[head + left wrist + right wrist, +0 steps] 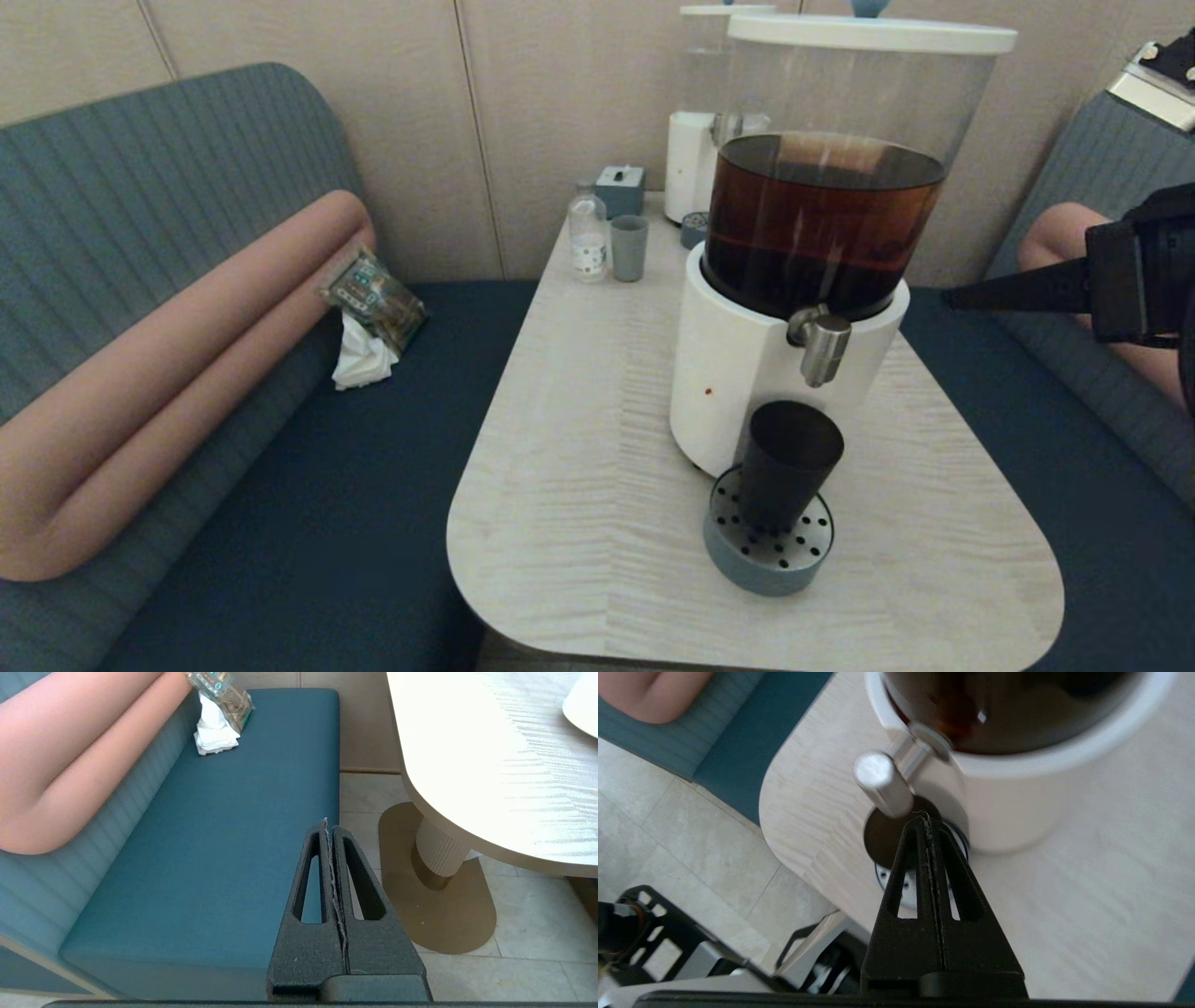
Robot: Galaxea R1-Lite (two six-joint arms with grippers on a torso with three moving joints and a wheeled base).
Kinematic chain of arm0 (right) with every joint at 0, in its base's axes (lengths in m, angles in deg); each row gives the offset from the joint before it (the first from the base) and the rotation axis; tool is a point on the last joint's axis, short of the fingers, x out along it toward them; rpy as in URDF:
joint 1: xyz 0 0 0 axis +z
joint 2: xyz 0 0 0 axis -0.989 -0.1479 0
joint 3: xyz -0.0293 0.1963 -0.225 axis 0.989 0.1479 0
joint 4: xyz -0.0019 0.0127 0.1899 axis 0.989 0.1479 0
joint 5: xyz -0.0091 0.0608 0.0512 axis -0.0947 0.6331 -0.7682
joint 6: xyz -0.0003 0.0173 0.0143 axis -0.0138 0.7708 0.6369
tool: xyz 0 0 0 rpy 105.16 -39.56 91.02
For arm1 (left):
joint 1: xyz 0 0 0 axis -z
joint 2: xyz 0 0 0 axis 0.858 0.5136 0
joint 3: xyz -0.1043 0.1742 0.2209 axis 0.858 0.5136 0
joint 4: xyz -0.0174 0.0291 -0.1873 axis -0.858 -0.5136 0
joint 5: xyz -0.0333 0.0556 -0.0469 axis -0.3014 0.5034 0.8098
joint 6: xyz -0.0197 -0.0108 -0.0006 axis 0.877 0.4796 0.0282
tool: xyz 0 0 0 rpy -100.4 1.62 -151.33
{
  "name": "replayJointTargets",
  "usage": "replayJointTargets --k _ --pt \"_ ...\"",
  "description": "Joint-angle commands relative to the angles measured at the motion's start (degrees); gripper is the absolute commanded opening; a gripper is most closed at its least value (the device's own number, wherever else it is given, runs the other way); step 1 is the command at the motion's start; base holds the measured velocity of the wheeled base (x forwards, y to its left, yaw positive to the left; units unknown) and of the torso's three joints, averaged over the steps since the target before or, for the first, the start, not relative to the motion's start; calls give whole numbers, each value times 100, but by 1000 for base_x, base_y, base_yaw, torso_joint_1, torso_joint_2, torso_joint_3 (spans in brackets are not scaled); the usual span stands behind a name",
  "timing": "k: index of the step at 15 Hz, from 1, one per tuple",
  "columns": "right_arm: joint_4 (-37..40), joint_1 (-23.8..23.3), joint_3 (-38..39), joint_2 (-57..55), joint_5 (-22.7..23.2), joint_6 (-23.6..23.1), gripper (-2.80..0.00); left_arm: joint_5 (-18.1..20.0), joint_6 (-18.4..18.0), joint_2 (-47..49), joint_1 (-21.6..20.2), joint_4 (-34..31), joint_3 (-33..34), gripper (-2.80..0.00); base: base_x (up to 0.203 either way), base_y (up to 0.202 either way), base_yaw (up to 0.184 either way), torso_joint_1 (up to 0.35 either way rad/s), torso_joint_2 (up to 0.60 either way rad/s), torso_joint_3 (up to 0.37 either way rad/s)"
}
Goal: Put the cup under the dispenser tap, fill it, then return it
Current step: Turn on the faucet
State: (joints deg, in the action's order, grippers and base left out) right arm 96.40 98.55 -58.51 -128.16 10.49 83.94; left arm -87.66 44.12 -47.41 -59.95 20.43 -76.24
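Centrally placed: pale wood-grain bench with rounded corners, flanked by blue sofa seating and a long pink bolster. Standing on the bench, big clear-tank dispenser on a white round base, roughly half full of brown liquid. Behind it, smaller white-based dispenser, plus a small bottle, a grey-green cup and a little blue box.

Jutting from the base front, dispenser tap, brushed steel, spout aimed down. Directly below, the cup, dark and upright, resting on a round perforated drip tray. No liquid seen falling; fill level impossible to judge through the dark wall.

Reaching in from the robot's right, right tool, tips pressed together, level with the tap and well clear of it. Parked low beside the sofa, left tool, also closed on nothing.

Likely step in hand: working the tap, judged from the cup already in place. Possible trouble: closed tips sliding off the smooth rounded steel, or a hard push nudging the dispenser and shifting the spout off the cup's mouth. Overfilling also likely, level being hard to read.

Cut off: tank lid partly, right arm beyond the frame edge. Hidden: any lever or button on the tap.
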Motion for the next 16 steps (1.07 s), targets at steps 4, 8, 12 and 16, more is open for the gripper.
replayJointTargets --k 4,8,12,16 --pt "-165 148 20 -196 -14 -185 -280 -2 2 9 -3 0 9 -280 0 0 0 0 0 0" --pt "-166 292 19 -251 -96 -229 -280 -2 2 9 -3 0 9 -280 0 0 0 0 0 0" --pt "-431 316 55 -358 -78 -227 -280 -2 2 9 -3 0 9 -280 0 0 0 0 0 0" --pt "-491 317 89 -486 -77 -228 -280 -2 2 9 -3 0 9 -280 0 0 0 0 0 0"
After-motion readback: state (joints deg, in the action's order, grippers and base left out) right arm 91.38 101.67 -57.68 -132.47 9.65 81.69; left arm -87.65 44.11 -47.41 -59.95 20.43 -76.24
